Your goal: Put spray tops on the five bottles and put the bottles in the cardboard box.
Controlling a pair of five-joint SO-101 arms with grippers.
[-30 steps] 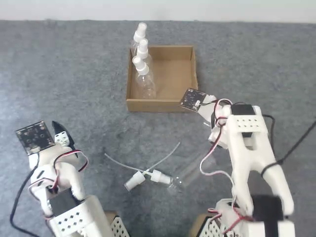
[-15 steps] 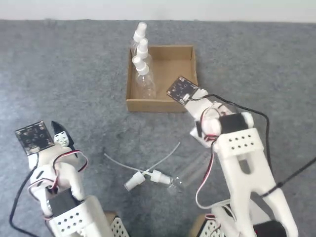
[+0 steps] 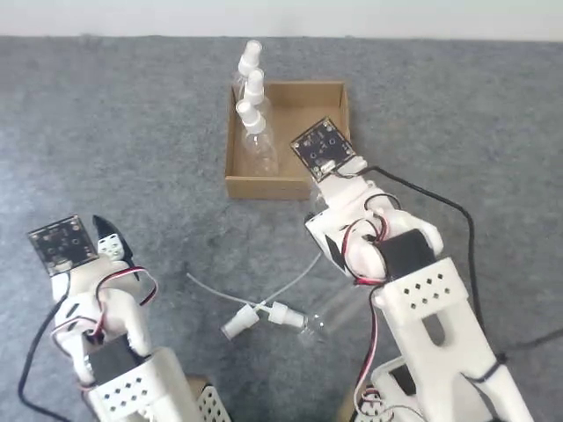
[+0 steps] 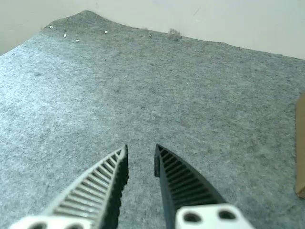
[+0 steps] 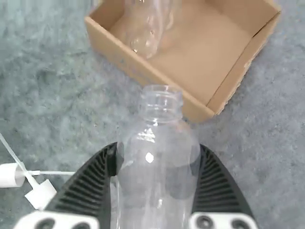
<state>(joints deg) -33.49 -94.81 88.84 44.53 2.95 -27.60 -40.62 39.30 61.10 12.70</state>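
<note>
My right gripper (image 5: 158, 152) is shut on a clear bottle (image 5: 159, 143) with an open neck and no spray top, held just in front of the cardboard box (image 5: 138, 64). In the high view that arm's wrist (image 3: 339, 207) hangs over the box's front wall (image 3: 281, 186). Three bottles with white spray tops (image 3: 253, 123) stand along the box's left side. Two loose spray tops (image 3: 286, 314) (image 3: 239, 323) with thin tubes lie on the mat, next to another clear bottle (image 3: 334, 308) on its side. My left gripper (image 4: 141, 150) (image 3: 113, 242) is slightly open over bare mat at the front left.
A grey felt mat (image 3: 132, 132) covers the table, with free room left and right of the box. The box's right half (image 3: 308, 132) holds nothing. A white wall edge runs along the far side.
The right arm has swung left and forward with the bottle, from the box's right front corner to its front wall. The left arm has not moved.
</note>
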